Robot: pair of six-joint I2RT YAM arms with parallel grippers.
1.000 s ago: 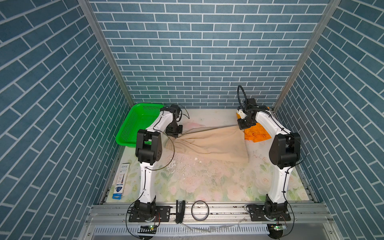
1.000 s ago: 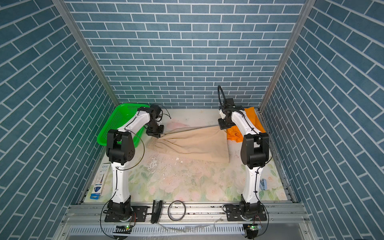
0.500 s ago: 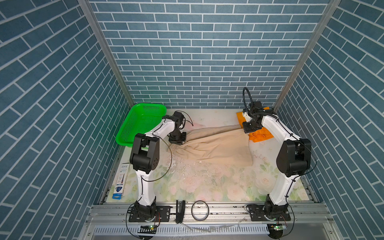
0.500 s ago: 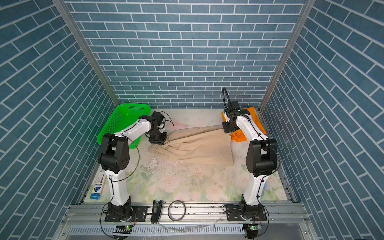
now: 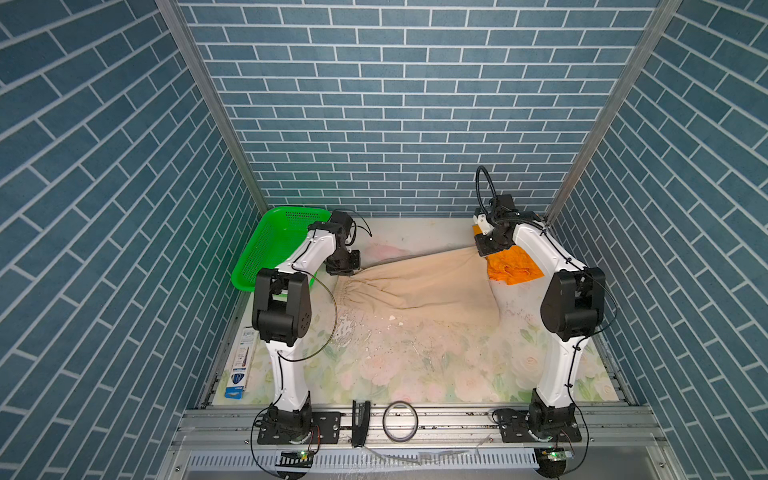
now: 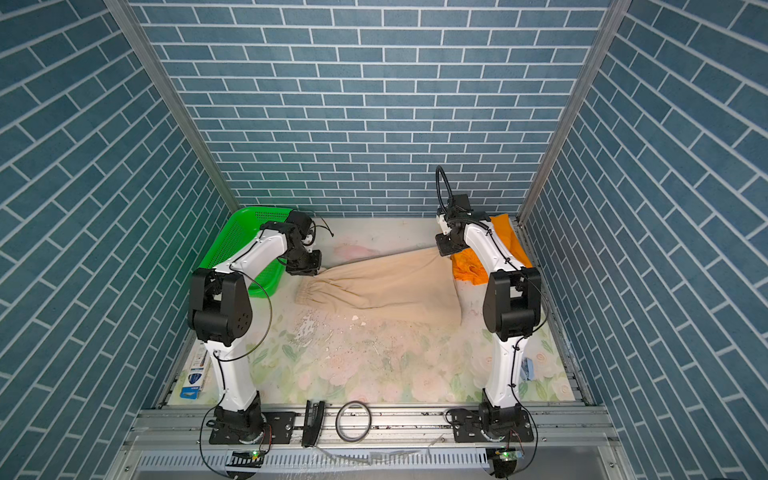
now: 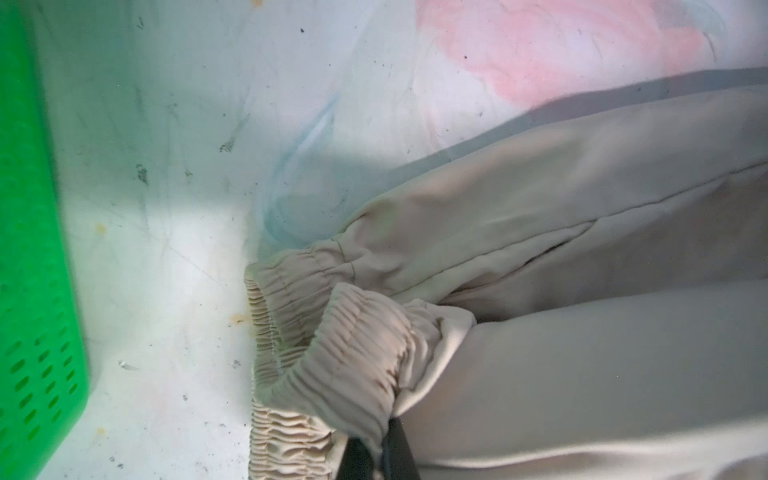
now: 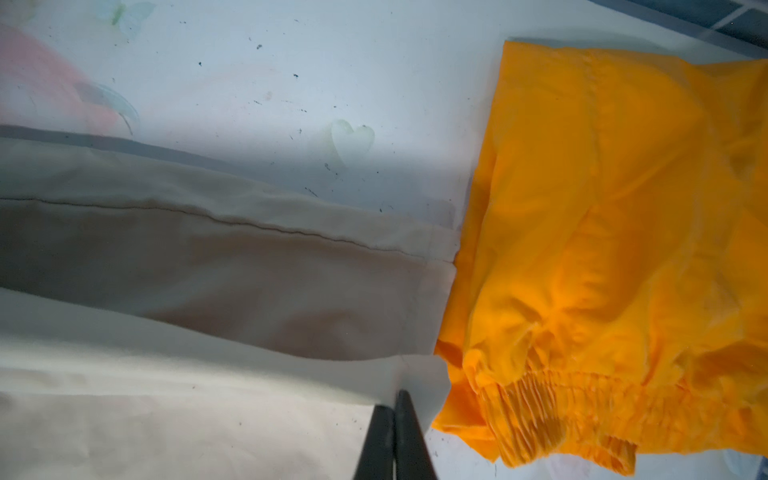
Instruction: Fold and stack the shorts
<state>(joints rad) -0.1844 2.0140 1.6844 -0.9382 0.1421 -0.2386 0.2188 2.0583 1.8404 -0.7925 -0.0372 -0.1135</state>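
The beige shorts lie spread on the surface. Their long axis runs left to right in both top views, with the gathered waistband toward the left near the basket and the leg hems toward the right. The far edge is lifted and drawn into a straight line between the two pincers, climbing slightly toward the back wall as it goes right.

The right pincer has its tips pressed together on a hem corner of the beige shorts (clearest in the right wrist view). The left pincer sits at the waistband, with a fold of the elastic draped over its dark fingers. These stand a little apart; whether they pinch the cloth I cannot tell.

The orange shorts lie folded at the far right, partly beneath the right arm, their edge meeting the beige hem.

The green perforated basket stands in the far left corner, just beside the left arm. Both pairs lie outside it, on the surface.

The surface wears a pale floral print of pink roses and green leaves, scuffed and flecked with white crumbs in front of the waistband. Blue brick-pattern walls close in three sides, with metal posts at the back corners.
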